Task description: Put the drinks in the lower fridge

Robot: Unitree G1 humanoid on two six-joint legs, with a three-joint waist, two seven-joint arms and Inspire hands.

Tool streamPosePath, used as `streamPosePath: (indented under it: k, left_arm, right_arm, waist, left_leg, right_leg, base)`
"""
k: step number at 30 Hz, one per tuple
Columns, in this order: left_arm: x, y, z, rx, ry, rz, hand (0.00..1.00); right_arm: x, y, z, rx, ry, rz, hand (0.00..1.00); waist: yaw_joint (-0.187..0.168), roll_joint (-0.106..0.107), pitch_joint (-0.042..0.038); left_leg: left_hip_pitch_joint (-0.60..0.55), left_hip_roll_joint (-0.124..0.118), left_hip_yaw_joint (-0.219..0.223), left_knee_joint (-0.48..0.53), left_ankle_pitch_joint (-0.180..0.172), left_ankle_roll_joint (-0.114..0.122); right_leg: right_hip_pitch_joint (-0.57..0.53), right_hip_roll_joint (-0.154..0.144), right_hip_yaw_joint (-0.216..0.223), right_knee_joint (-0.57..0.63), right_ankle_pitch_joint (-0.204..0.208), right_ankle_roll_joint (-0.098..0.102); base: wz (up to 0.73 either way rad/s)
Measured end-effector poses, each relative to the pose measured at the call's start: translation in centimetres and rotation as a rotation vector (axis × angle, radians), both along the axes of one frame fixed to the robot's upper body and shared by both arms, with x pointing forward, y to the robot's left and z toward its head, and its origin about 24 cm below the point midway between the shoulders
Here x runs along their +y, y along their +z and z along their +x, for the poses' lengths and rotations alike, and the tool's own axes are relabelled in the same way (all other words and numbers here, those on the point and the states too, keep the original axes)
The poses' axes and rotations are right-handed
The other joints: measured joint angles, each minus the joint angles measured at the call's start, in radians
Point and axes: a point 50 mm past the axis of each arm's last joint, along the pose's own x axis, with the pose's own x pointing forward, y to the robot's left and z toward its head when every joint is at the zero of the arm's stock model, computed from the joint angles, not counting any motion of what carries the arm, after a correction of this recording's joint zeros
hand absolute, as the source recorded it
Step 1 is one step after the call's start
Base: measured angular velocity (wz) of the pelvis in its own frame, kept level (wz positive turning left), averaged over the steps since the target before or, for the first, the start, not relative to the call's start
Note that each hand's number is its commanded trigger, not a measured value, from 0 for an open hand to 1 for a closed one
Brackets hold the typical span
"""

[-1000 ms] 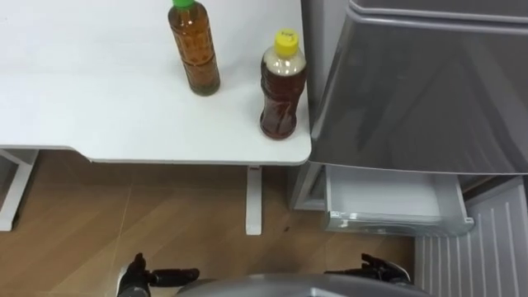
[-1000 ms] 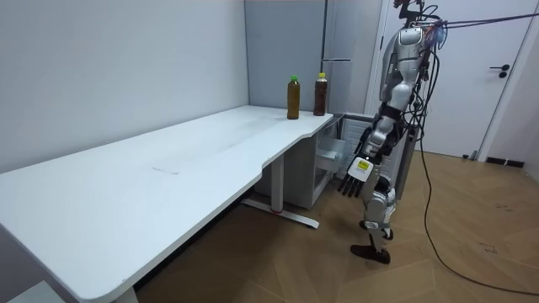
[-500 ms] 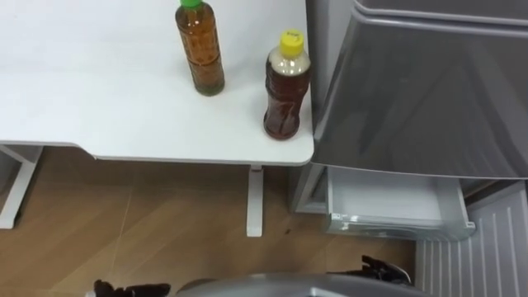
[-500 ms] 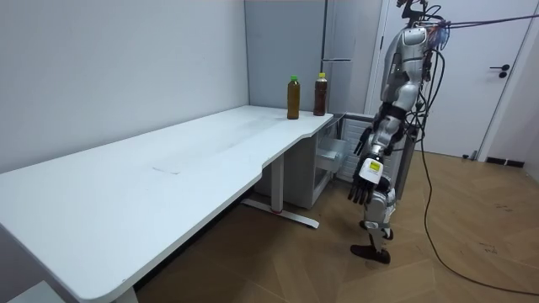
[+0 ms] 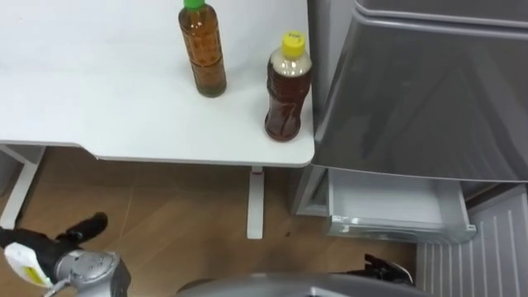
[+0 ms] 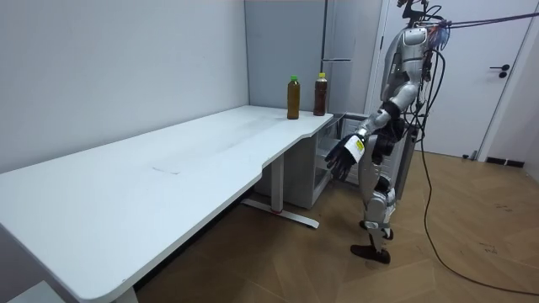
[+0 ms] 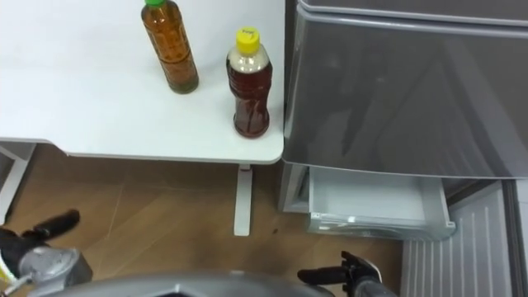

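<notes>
Two drinks stand upright on the white table [image 5: 99,107] near its right corner. One is a green-capped bottle [image 5: 204,47] of amber tea. The other is a yellow-capped bottle [image 5: 288,87] of dark tea, close to the grey fridge [image 5: 421,91]. The fridge's lower drawer [image 5: 388,202] is pulled out, white inside, with nothing in it. My left hand [image 5: 81,228] is raised at the lower left, below the table edge, fingers spread open and holding nothing; in the room view the left hand [image 6: 340,158] reaches forward. My right hand [image 7: 346,268] hangs low before the drawer, fingers relaxed.
I stand on the wooden floor [image 5: 181,223] facing the fridge, beside the table's corner. A white table leg [image 5: 255,202] stands just left of the drawer. In the room view, a white door [image 6: 505,76] is behind me on the right.
My left arm has swung from beside my thigh up and forward, the hand now at about table height. The right hand has stayed low. The bottles have not moved.
</notes>
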Motion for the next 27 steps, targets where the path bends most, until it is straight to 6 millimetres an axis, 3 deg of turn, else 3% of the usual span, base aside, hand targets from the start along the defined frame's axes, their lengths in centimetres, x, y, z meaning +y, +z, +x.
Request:
streamPosePath:
  k: [6,9,17,20,23,27]
  left_arm:
    - [0.5,3.7,2.1,-0.207,0.046,0.121,0.0]
    - [0.7,6.5,3.3,-0.304,0.012,0.238,0.0]
    - [-1.3,18.0,5.5,-0.697,-0.198,0.645,0.0]
    - [-2.4,20.7,6.0,-0.791,-0.279,0.725,0.0]
    - [-4.2,22.5,6.2,-0.872,-0.388,0.744,0.0]
    - [-5.8,23.0,6.8,-0.9,-0.536,0.715,0.0]
  right_arm:
    - [-0.2,0.1,-0.1,-0.013,0.026,-0.036,0.0]
    - [-0.4,0.1,-0.3,-0.016,0.024,-0.042,0.0]
    - [-0.9,0.2,-0.9,-0.034,0.024,-0.059,0.0]
    - [-1.1,0.3,-0.9,-0.046,0.023,-0.063,0.0]
    - [-1.1,0.3,-0.5,-0.049,0.02,-0.051,0.0]
    - [-1.2,0.3,-0.1,-0.058,0.03,-0.037,0.0]
  waist:
    - [0.002,0.001,0.0]
    - [0.006,-0.001,-0.0001]
    - [0.016,0.011,0.0005]
    - [0.018,0.02,0.0055]
    - [-0.008,0.02,0.0064]
    - [-0.02,0.023,0.0058]
  left_leg:
    - [0.001,-0.001,-0.005,0.0,0.0,0.0]
    - [0.0,-0.001,-0.005,0.0,0.0,0.0]
    - [-0.006,-0.003,-0.006,0.0,0.0,0.001]
    - [0.0,-0.004,-0.007,0.001,0.0,0.001]
    - [-0.003,-0.008,-0.03,0.003,0.0,0.002]
    - [-0.003,-0.009,-0.031,0.007,0.001,0.002]
  right_leg:
    - [-0.002,0.0,0.006,0.001,0.0,0.0]
    - [-0.003,0.0,0.009,0.001,0.0,0.0]
    - [-0.011,0.0,0.013,0.0,0.0,0.0]
    - [-0.003,-0.001,0.008,-0.001,0.0,0.0]
    - [0.003,-0.003,0.0,-0.003,-0.001,0.002]
    - [0.003,-0.003,0.003,-0.004,-0.002,0.002]
  base:
    - [0.0]
    - [0.0]
    - [-0.01]
    - [0.02]
    - [0.14]
    - [0.03]
